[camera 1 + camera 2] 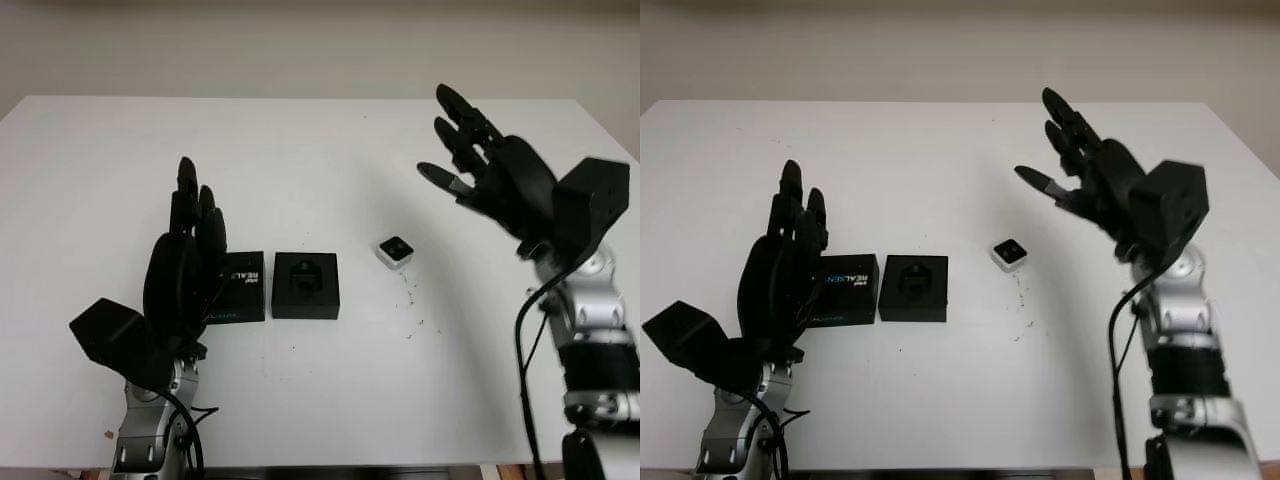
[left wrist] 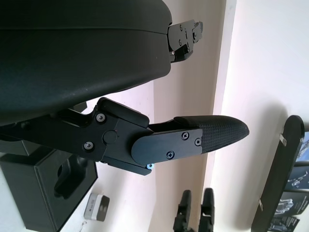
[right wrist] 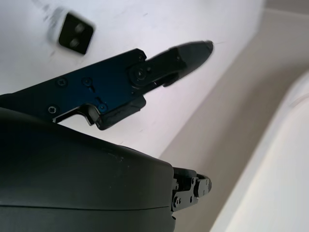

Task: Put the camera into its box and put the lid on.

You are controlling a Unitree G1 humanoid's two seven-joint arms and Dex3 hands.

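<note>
While nothing has yet been grasped, the white desk (image 1: 300, 400) carries all three of the task's things in a row, and the box (image 1: 305, 285) serves as the landmark. Both arms are raised above the desk, probably so that the head camera sees the things unblocked. The left hand (image 1: 188, 262) hangs upright just left of the box, in front of the lid, holding nothing with its fingers (image 1: 187, 190) extended. The right hand (image 1: 492, 170) is held well to the right of the box and beyond it, palm turned toward the middle, empty, with its fingers (image 1: 462, 115) spread, likely ready to come down on the camera. The lid (image 1: 240, 287), black with printed lettering, lies flat just left of the box. The box is black and open, its dark moulded insert facing up. The camera (image 1: 395, 251), small and pale with a dark square face, sits near the box's right side; its lens detail is too small to tell.
</note>
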